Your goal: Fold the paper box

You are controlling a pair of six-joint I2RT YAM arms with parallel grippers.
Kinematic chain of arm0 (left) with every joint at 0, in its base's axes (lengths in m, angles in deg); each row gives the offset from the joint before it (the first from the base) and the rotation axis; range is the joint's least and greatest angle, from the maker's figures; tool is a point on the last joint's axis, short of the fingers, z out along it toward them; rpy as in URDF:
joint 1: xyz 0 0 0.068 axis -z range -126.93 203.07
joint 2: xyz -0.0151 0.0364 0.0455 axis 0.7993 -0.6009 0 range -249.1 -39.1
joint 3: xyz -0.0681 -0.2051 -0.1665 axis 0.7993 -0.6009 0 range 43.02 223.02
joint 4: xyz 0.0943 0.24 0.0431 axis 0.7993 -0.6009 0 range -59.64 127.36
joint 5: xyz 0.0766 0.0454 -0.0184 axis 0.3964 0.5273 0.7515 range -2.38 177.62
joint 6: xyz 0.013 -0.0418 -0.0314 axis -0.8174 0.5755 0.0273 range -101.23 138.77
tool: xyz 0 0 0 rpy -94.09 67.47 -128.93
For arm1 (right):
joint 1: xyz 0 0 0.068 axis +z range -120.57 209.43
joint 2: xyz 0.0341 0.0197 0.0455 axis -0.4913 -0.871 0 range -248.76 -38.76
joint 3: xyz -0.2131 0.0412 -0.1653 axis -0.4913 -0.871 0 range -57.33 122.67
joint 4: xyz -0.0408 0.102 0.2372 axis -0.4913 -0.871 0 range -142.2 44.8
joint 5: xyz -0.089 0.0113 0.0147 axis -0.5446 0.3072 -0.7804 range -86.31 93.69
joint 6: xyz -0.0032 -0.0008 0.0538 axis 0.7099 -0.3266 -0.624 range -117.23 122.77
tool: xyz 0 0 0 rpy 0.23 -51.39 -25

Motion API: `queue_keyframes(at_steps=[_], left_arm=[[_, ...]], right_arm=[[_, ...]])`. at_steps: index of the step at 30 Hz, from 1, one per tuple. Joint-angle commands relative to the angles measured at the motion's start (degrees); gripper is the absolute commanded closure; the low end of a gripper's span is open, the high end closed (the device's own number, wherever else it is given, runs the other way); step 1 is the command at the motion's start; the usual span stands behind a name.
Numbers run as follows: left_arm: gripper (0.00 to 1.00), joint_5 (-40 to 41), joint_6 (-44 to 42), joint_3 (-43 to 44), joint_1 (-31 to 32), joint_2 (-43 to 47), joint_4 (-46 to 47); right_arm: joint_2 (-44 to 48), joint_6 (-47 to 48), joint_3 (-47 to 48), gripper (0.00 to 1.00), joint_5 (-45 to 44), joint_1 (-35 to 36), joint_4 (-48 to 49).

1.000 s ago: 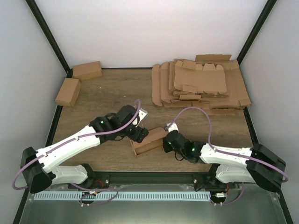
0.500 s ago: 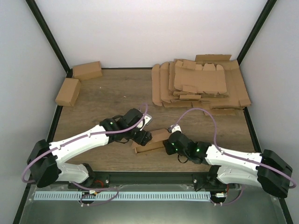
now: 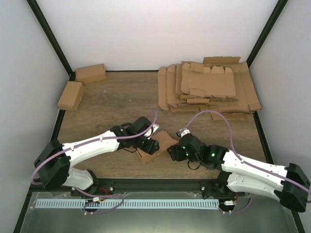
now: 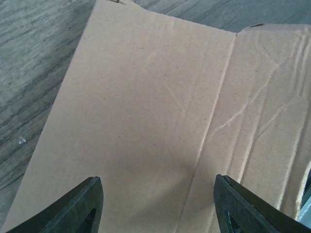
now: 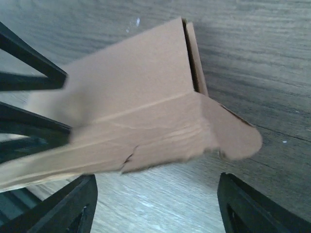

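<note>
The paper box (image 3: 164, 141) is a partly folded brown cardboard piece lying near the table's front edge, between the two arms. My left gripper (image 3: 148, 143) hovers over its left part. In the left wrist view its jaws (image 4: 158, 199) stand open above a creased panel of the box (image 4: 146, 107). My right gripper (image 3: 173, 152) is at the box's right end, open. In the right wrist view the box (image 5: 136, 111) lies just beyond the gripper (image 5: 155, 194), with bare wood between the fingertips. A rounded flap (image 5: 238, 141) sticks out toward the right.
A heap of flat cardboard blanks (image 3: 209, 90) covers the back right of the wooden table (image 3: 116, 97). Two folded boxes (image 3: 90, 73) (image 3: 70, 95) sit at the back left corner. Black frame posts rise at both back corners.
My right gripper has opened and let go of the box's right end. The left arm has slid right over the box, its jaws narrowing a little. The box has turned slightly.
</note>
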Motion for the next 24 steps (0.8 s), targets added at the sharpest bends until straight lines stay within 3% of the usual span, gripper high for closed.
queue_keyframes(at_steps=[1, 8, 16, 24], left_arm=[[0.35, -0.5, 1.2, -0.7, 0.1, -1.2, 2.2], [0.38, 0.1, 1.9, -1.6, 0.3, -2.4, 2.9], [0.44, -0.1, 4.1, -3.9, 1.1, -4.0, 6.5], [0.48, 3.0, 4.9, -3.3, 2.7, -5.8, 5.9]], right_arm=[[4.0, -0.9, 5.1, 0.28, 0.5, 0.5, -4.7], [6.9, 0.7, 9.3, 0.23, -2.7, -0.6, -6.3], [-0.9, 7.9, 11.5, 0.29, 7.1, -11.8, -1.3], [-10.6, 11.1, 10.6, 0.36, 10.0, -15.4, 2.0]])
